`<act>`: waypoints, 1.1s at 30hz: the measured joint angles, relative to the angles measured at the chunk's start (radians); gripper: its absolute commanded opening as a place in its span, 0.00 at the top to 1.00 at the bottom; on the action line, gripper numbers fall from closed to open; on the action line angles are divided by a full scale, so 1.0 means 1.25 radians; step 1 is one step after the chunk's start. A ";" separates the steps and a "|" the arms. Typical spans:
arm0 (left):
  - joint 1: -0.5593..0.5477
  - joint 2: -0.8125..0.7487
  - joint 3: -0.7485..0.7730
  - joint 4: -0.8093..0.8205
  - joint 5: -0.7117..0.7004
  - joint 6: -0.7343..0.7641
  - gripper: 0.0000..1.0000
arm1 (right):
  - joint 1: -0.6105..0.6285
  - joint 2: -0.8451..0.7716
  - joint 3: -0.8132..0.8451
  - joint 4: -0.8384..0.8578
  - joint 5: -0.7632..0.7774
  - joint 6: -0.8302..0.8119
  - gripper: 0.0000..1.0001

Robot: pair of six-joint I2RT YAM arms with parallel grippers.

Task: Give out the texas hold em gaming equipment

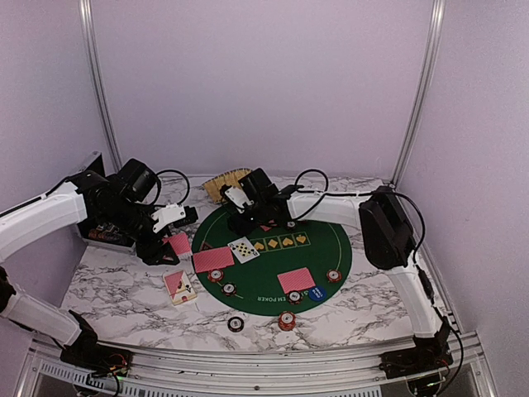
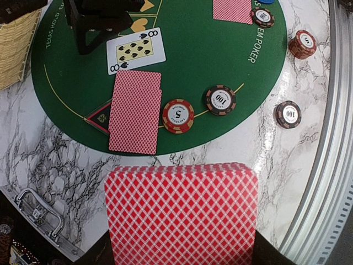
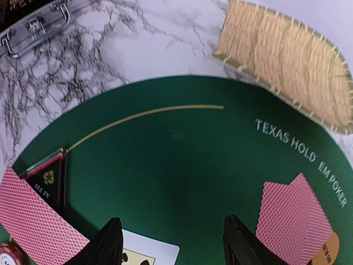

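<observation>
Holding deck [image 2: 182, 215] clamped in left gripper [image 1: 170, 239], just off mat [image 2: 187, 55] edge; mat lies ahead; right gripper [image 3: 174, 243] parted, empty, over mat's far side.

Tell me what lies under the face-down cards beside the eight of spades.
A black triangular button pokes out from under the face-down cards, and part of it is covered. Beneath both is the green mat. Anything else under the cards is hidden.

top: high, rear, whole table [image 1: 124, 285] | wrists: close, downward | shared: green mat [image 1: 260, 273]
</observation>
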 measured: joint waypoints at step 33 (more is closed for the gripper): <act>0.000 0.001 0.000 0.000 0.001 0.000 1.00 | 0.055 0.105 0.093 -0.106 0.077 0.068 0.40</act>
